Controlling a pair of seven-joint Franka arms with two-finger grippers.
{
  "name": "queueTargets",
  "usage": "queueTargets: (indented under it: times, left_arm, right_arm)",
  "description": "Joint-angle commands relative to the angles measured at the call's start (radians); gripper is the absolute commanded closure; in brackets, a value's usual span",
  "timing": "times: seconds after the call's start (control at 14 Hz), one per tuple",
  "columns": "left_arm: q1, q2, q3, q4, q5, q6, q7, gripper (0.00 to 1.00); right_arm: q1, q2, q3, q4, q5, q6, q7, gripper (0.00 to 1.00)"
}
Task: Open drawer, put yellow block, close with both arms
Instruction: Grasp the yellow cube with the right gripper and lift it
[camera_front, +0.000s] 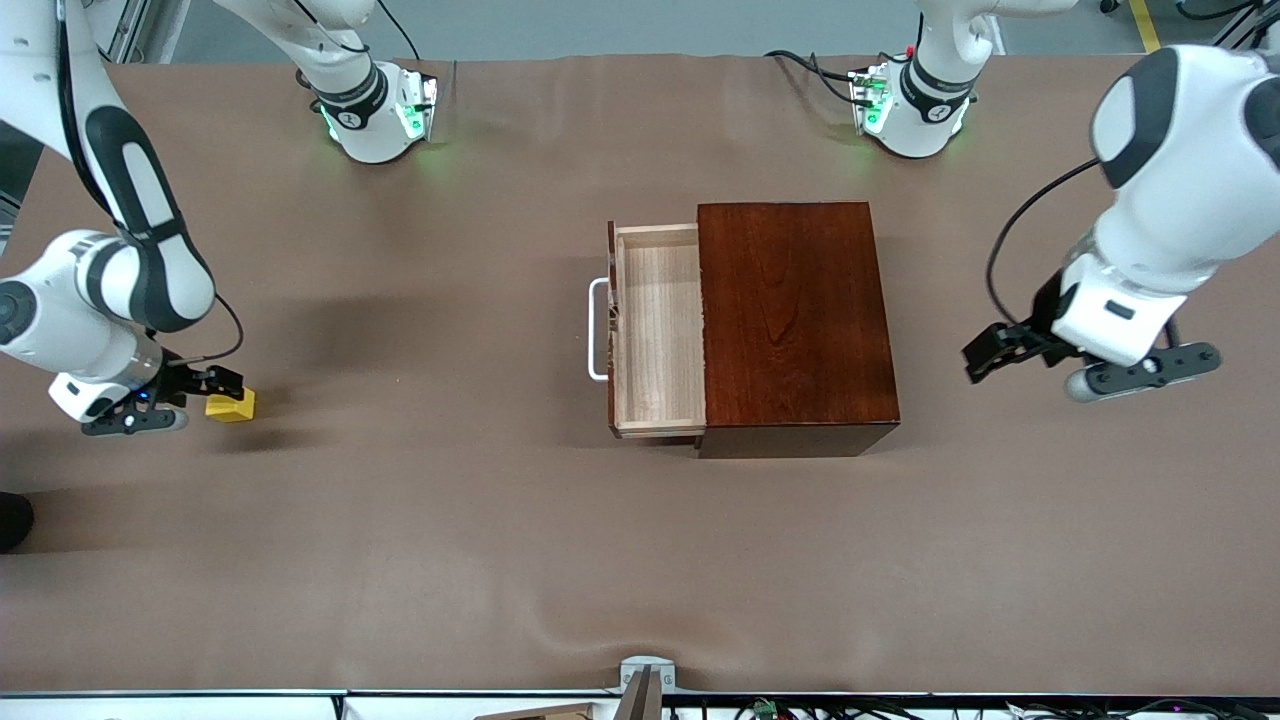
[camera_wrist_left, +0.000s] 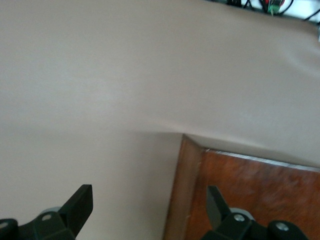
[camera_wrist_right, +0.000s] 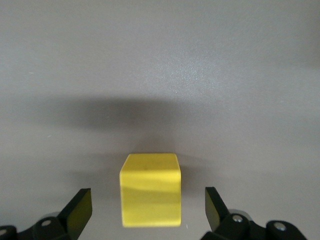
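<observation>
toward the right arm's end of the table, the right gripper (camera_front: 205, 385) sits low over the brown table cover (camera_front: 420, 520) with its fingers spread wide on either side of the yellow block (camera_front: 232, 405). the right wrist view shows the yellow block (camera_wrist_right: 150, 190) resting on the cover between the two fingertips (camera_wrist_right: 80, 207), a clear gap on each side, so nothing is clamped yet.

at the middle of the table the drawer (camera_front: 655, 330) is pulled out of the dark wooden box (camera_front: 795, 325), its white handle (camera_front: 597, 330) pointing toward the right arm's end and its light-wood tray empty. so the opening step looks done.

at the left arm's end, the left gripper (camera_front: 995, 352) hangs beside the box, fingers apart and holding nothing; the left wrist view shows its fingertips (camera_wrist_left: 80, 205) over the box's corner (camera_wrist_left: 240, 195) and bare cover. this arm is drawing back away from the box.

left to do, by my reading: close on the block, carry it into the tray, release it, then push the drawer shut with both arms.
</observation>
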Motion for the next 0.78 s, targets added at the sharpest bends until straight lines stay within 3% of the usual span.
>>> queueTargets:
  times: [0.0,0.29,0.43,0.5,0.64,0.71]
  left_arm:
    - [0.046,-0.039,-0.007,-0.029,-0.019,-0.071,0.141,0.00]
    - [0.078,-0.055,0.000,0.009,-0.011,-0.217,0.313,0.00]
    - [0.084,-0.061,0.003,0.053,-0.007,-0.295,0.356,0.00]
    - [0.086,-0.072,0.003,0.079,-0.007,-0.344,0.355,0.00]
    - [0.086,-0.072,0.003,0.125,-0.007,-0.378,0.344,0.00]
    - [0.090,-0.071,0.005,0.130,-0.007,-0.378,0.350,0.00]
  right_arm:
    - [-0.013,0.027,0.007,0.009,0.007,0.027,-0.017,0.00]
    - [-0.014,0.061,0.007,0.013,0.007,0.046,-0.016,0.00]
    - [-0.014,0.064,0.007,0.013,0.007,0.040,-0.017,0.43]
    - [-0.014,0.064,0.005,0.013,0.007,0.035,-0.022,0.58]
    - [-0.019,0.063,0.005,0.018,0.007,0.032,-0.057,0.83]
    - [-0.020,0.059,0.007,0.023,0.007,0.025,-0.065,0.90]
